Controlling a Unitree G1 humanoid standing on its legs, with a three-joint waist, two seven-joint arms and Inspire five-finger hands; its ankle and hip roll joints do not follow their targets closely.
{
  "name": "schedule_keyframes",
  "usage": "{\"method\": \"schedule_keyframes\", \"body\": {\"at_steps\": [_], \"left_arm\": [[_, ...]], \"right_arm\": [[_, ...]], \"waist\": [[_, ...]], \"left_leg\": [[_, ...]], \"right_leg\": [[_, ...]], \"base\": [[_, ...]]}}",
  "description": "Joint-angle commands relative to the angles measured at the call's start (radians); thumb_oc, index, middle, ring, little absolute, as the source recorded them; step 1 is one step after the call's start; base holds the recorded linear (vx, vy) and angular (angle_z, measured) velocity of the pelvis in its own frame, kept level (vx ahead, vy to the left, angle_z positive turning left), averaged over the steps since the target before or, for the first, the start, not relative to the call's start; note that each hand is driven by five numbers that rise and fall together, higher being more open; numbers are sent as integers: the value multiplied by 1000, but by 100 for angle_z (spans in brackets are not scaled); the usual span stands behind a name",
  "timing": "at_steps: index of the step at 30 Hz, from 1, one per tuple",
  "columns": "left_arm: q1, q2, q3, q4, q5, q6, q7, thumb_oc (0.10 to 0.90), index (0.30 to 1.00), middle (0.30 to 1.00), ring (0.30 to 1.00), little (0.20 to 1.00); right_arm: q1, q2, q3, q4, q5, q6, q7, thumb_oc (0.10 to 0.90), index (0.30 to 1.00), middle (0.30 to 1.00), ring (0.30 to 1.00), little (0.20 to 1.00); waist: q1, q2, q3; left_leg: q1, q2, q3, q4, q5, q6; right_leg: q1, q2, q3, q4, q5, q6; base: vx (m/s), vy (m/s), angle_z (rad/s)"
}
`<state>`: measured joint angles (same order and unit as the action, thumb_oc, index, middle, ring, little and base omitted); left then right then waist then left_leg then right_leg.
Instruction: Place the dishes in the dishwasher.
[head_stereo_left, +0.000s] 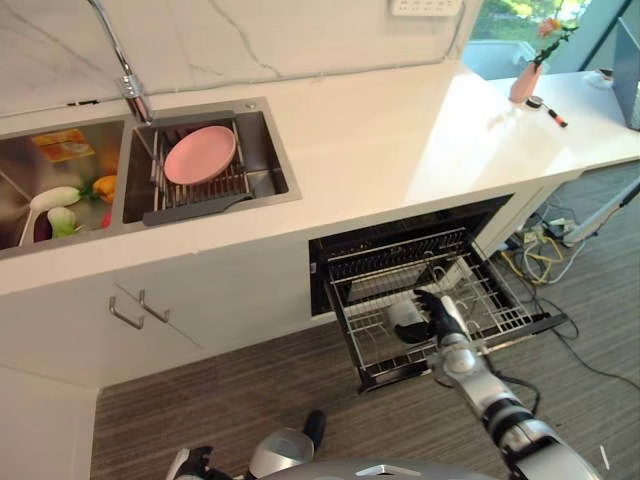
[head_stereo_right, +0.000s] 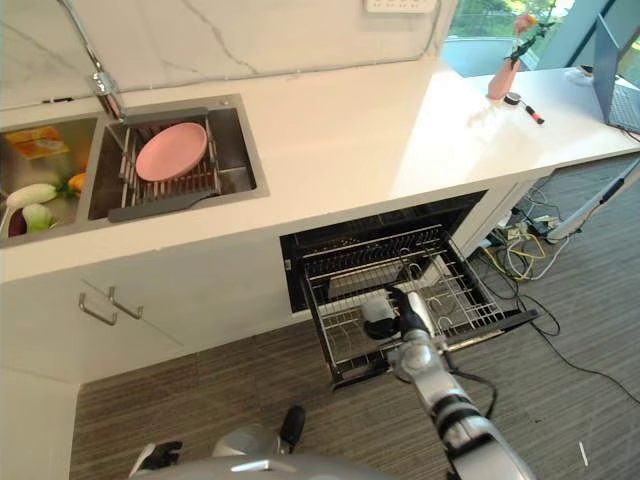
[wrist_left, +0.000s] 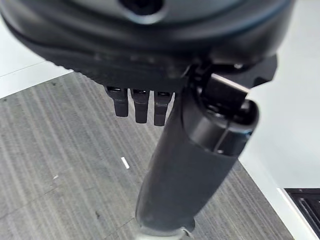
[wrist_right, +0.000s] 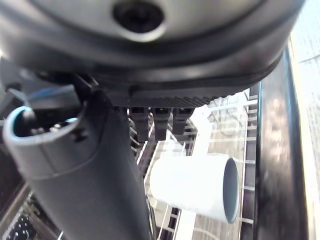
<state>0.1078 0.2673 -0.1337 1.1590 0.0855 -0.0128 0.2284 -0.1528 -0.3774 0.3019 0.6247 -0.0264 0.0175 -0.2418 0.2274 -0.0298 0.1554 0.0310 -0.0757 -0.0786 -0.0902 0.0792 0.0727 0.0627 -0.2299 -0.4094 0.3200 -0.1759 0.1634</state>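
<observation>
A white cup (wrist_right: 195, 187) lies on its side in the pulled-out lower dishwasher rack (head_stereo_left: 505, 312), its mouth turned sideways. My right hand (head_stereo_left: 440, 308) hovers over the rack just beside the cup (head_stereo_left: 405, 320), open, its fingers (wrist_right: 157, 122) straight and a little apart from the cup. A pink plate (head_stereo_left: 200, 153) rests on a wire drying rack (head_stereo_left: 225, 187) in the right sink basin. My left hand (wrist_left: 140, 105) hangs open low over the floor, holding nothing.
The left sink basin (head_stereo_left: 20, 150) holds vegetables and a packet. A tap (head_stereo_left: 130, 85) stands behind the sinks. White cabinet doors with handles (head_stereo_left: 140, 307) lie left of the dishwasher. A vase (head_stereo_left: 525, 80) stands on the counter's far right; cables (head_stereo_left: 545, 245) lie on the floor.
</observation>
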Motion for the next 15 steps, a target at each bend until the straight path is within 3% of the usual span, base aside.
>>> {"method": "schedule_keyframes", "body": {"at_steps": [1, 3, 4, 5, 8, 11, 12, 15], "left_arm": [[9, 42, -4, -27, 8, -19, 7, 800, 900, 900, 900, 900], [-4, 45, -1, -48, -4, -21, 8, 800, 900, 900, 900, 900], [-6, 55, 4, -76, -3, -20, 3, 800, 900, 900, 900, 900], [-6, 55, 4, -76, -3, -20, 3, 800, 900, 900, 900, 900], [10, 61, 16, -80, 0, -17, -18, 800, 900, 900, 900, 900], [33, 49, 28, -63, 4, -17, -36, 800, 900, 900, 900, 900], [46, 26, 36, -35, 4, -17, -41, 800, 900, 900, 900, 900], [55, 7, 34, -18, -5, -20, -42, 800, 900, 900, 900, 900]], "right_arm": [[-34, -57, -75, -163, -24, -119, -25, 800, 900, 900, 900, 900], [3, -53, -108, -229, 16, -146, -14, 800, 900, 900, 900, 900], [65, -55, -136, -326, 65, -177, 23, 800, 900, 900, 900, 900], [65, -55, -136, -326, 65, -177, 23, 800, 900, 900, 900, 900], [130, -52, -170, -428, 136, -216, 80, 800, 900, 900, 900, 900], [142, -28, -183, -477, 159, -227, 96, 800, 900, 900, 900, 900], [154, -27, -190, -518, 180, -235, 109, 800, 900, 900, 900, 900], [148, -39, -193, -532, 194, -243, 102, 800, 900, 900, 900, 900]], "waist": [[-11, -17, 10], [-33, 2, 19], [-47, 9, 13], [-47, 9, 13], [-50, 0, -13], [-35, -21, -39], [-44, -20, -50], [-42, -10, -63]], "left_leg": [[28, 10, 19, 49, -158, -26], [23, 16, 33, 61, -152, -13], [8, 15, 36, 70, -143, -3], [8, 15, 36, 70, -143, -3], [-28, 2, 45, 80, -125, 11], [-38, -17, 68, 78, -110, 6], [-38, -9, 75, 74, -97, -3], [-45, -5, 82, 67, -86, -10]], "right_leg": [[-102, -162, 83, -101, 290, 63], [-124, -121, 109, -17, 235, 35], [-113, -42, 135, 46, 139, 7], [-113, -42, 135, 46, 139, 7], [-95, 108, 166, 97, 22, -5], [-47, 150, 156, 26, -29, -36], [-50, 188, 233, -7, -31, -46], [-17, 203, 248, -95, -17, -52]], "base": [[-53, 145, -26], [-86, 153, -40], [-69, 102, -21], [-64, 63, -8], [-50, -4, -16], [-55, -76, -39], [-29, -134, -67], [-57, -123, -16]]}}
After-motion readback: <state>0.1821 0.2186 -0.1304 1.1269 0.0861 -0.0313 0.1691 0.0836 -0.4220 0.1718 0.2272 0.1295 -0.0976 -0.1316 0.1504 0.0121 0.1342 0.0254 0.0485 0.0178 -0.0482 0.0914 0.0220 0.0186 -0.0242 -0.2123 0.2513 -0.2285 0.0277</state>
